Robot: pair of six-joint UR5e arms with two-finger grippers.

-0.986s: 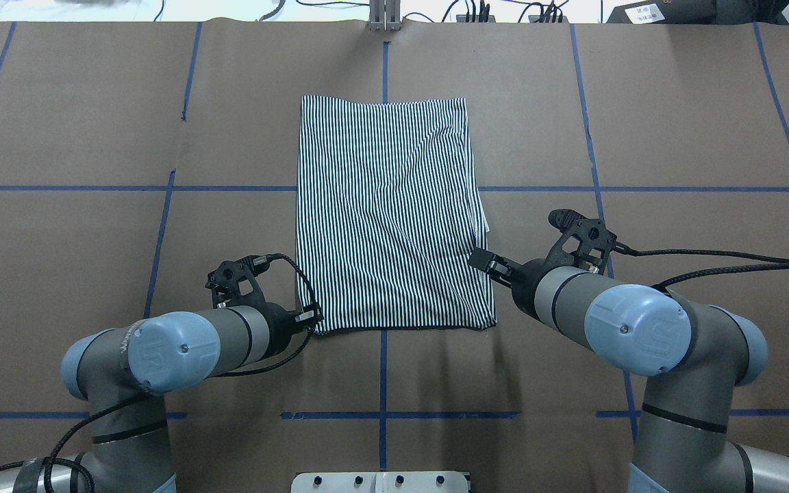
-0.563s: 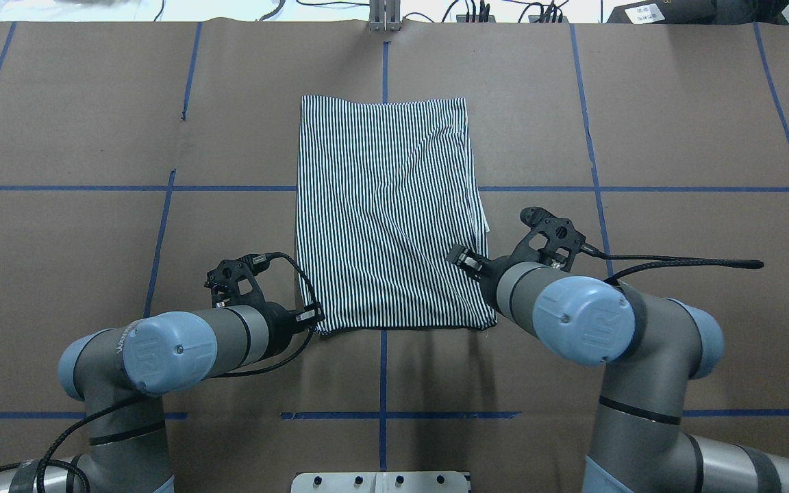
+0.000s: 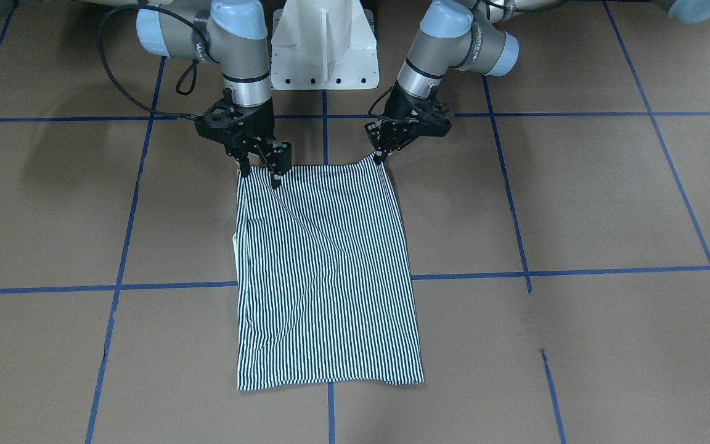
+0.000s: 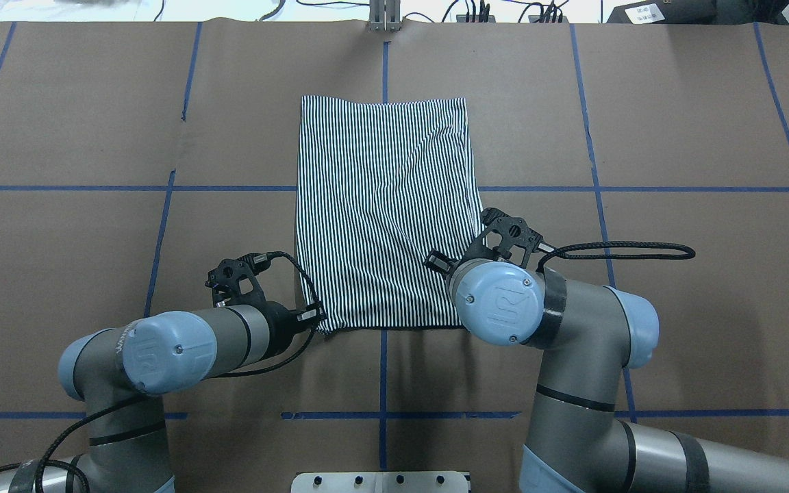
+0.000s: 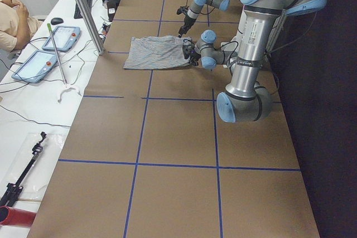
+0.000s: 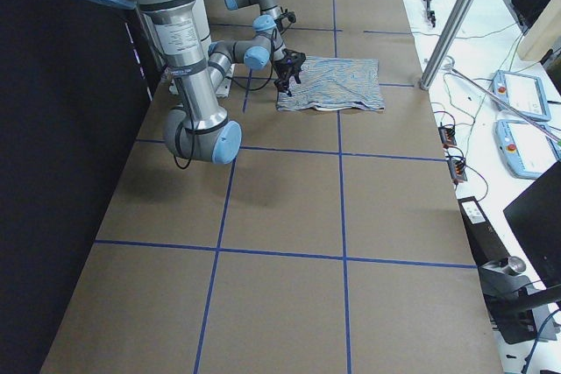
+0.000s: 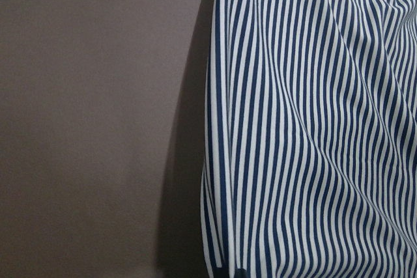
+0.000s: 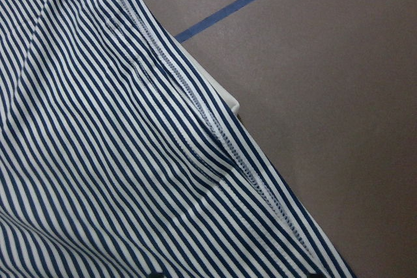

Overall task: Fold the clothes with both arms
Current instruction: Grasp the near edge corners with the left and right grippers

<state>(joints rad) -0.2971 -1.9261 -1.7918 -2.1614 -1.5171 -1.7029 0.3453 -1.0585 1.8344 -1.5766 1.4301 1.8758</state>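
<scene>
On the left, at the left pincer point(image 3: 381, 155): narrow, seemingly nipped on the near-left corner of the shirt point(image 4: 384, 205), with that corner peaked up a little off the tabletop point(image 4: 675, 137).

In the middle: lies flat as a folded rectangle on the tabletop's centre line, long axis pointing straight from the near edge toward the far edge, one short edge nearest the robot.

On the right, at the right pincer point(image 3: 260, 174): wide, fingers apart and straddling the near-right corner, tips still a little above the cloth and not yet closed on it.

So: one near corner per pincer, no reaching across needed, and the far short edge straight ahead of both along the long axis. Probably calls for closing on the right first, then lifting both corners level and carrying them forward toward the far short edge.

Underneath: brown paper crossed by blue tape lines point(image 4: 538, 188), flat and likely low on grip, so may let the lower layers slide during the carry.

Around: plenty of tabletop beyond the far short edge and to both sides.
</scene>
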